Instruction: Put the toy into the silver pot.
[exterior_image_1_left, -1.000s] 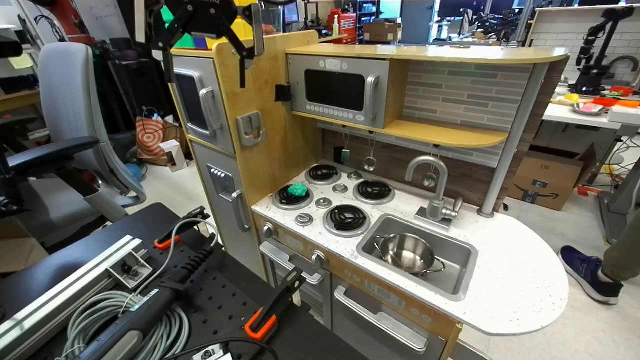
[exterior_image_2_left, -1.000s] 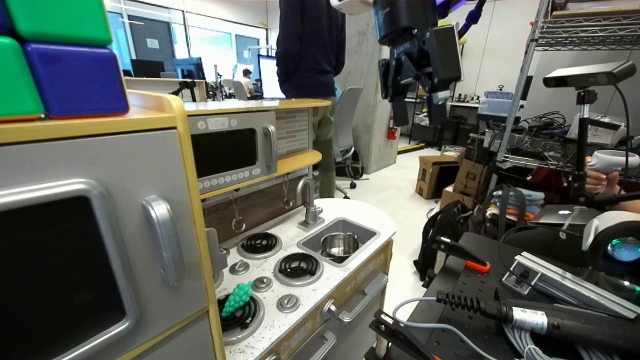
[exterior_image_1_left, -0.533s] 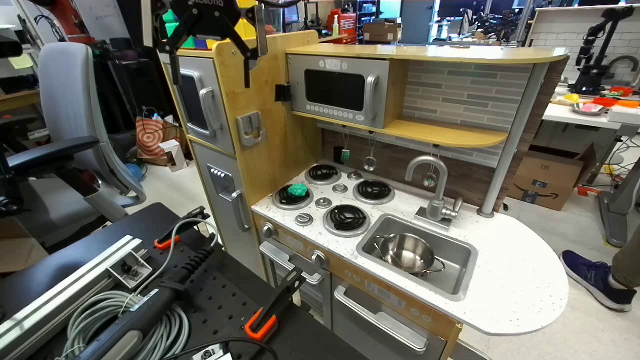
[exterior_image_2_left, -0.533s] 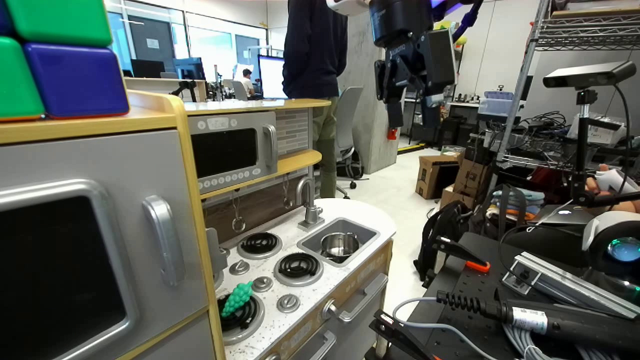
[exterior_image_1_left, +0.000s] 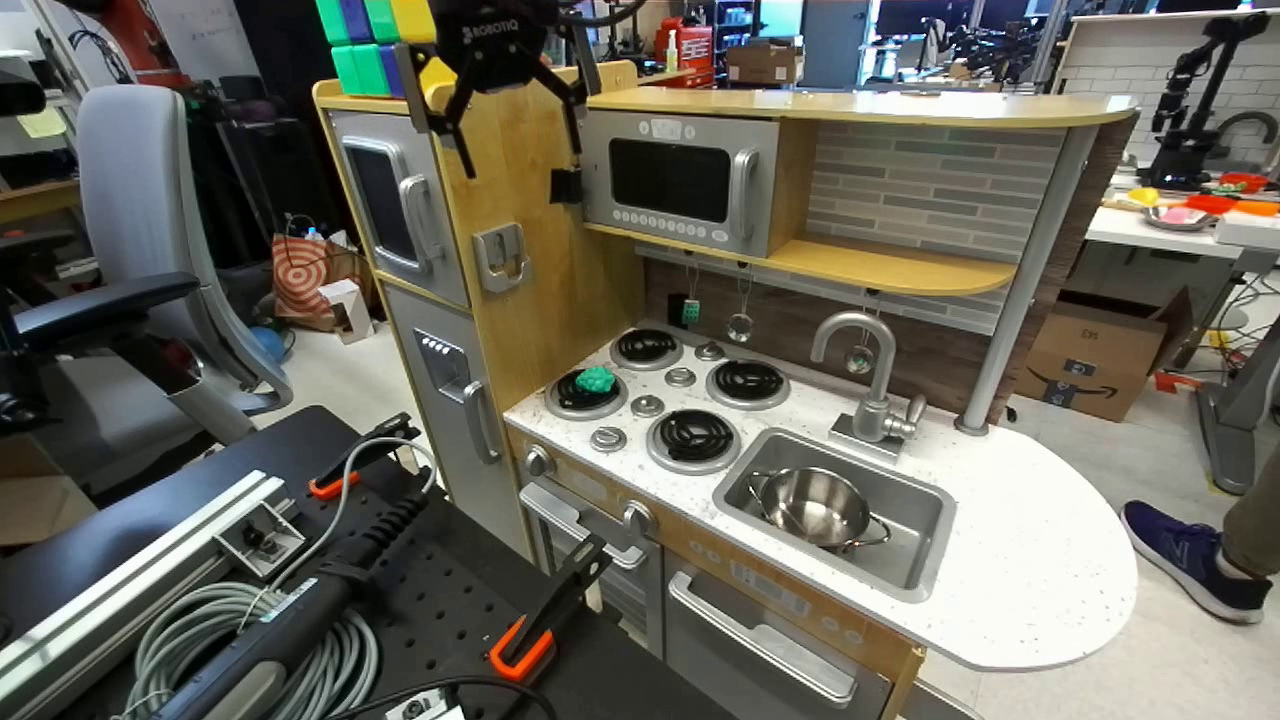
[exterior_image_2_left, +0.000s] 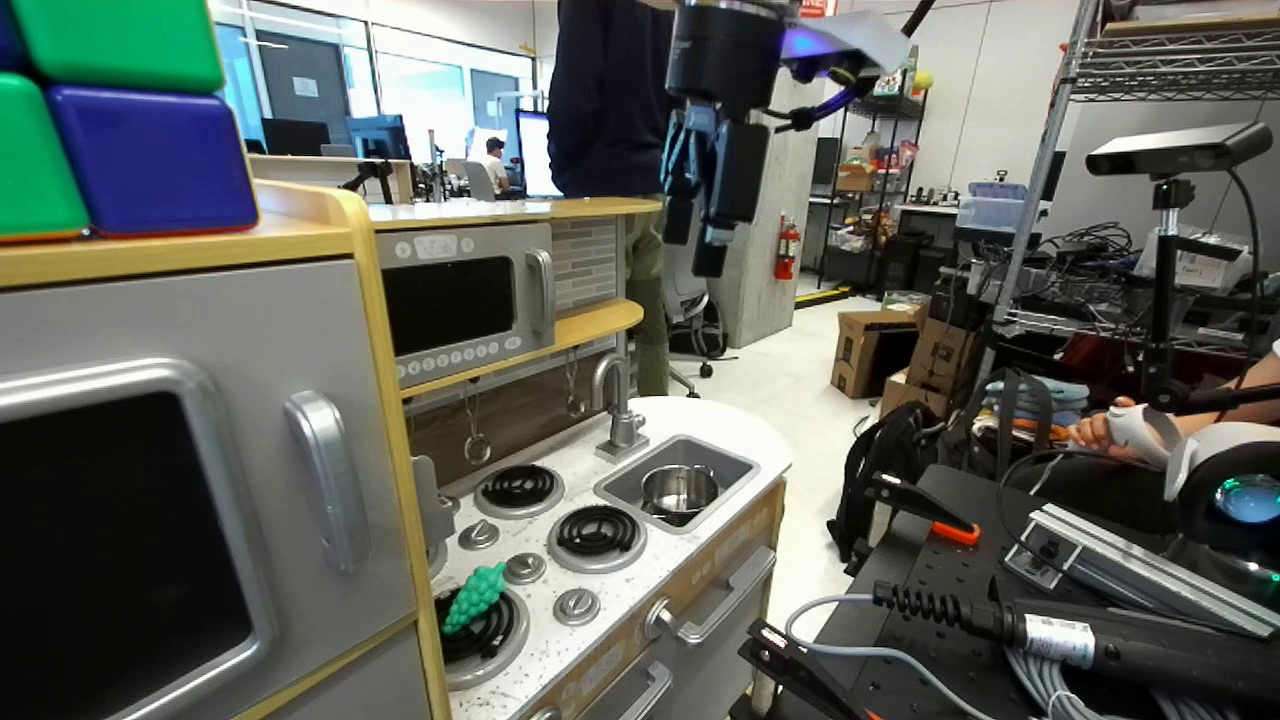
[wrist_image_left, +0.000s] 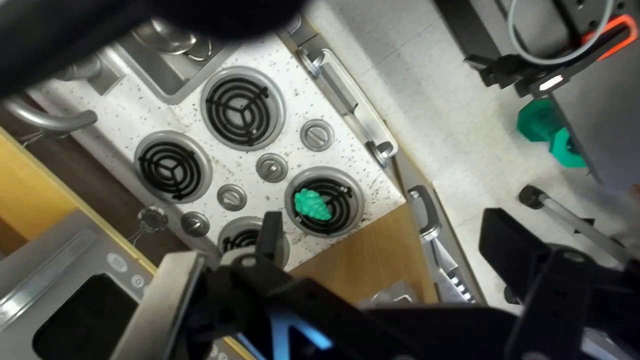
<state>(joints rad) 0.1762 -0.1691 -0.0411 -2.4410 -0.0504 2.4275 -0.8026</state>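
The gripper (exterior_image_1_left: 523, 161) reads "ROBOTIQ", and a cardboard box (exterior_image_1_left: 1095, 348) bears Amazon's curved arrow.

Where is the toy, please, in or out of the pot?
Out: the toy lies on a burner, and the pot sits in the sink.

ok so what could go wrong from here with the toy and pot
The green toy lies on a burner beside the tall wooden panel, so the open end effector might knock the panel reaching down. The toy's bumpy surface may slip in the grip. The silver pot sits inside the sink, so a misaimed drop might end beside it.
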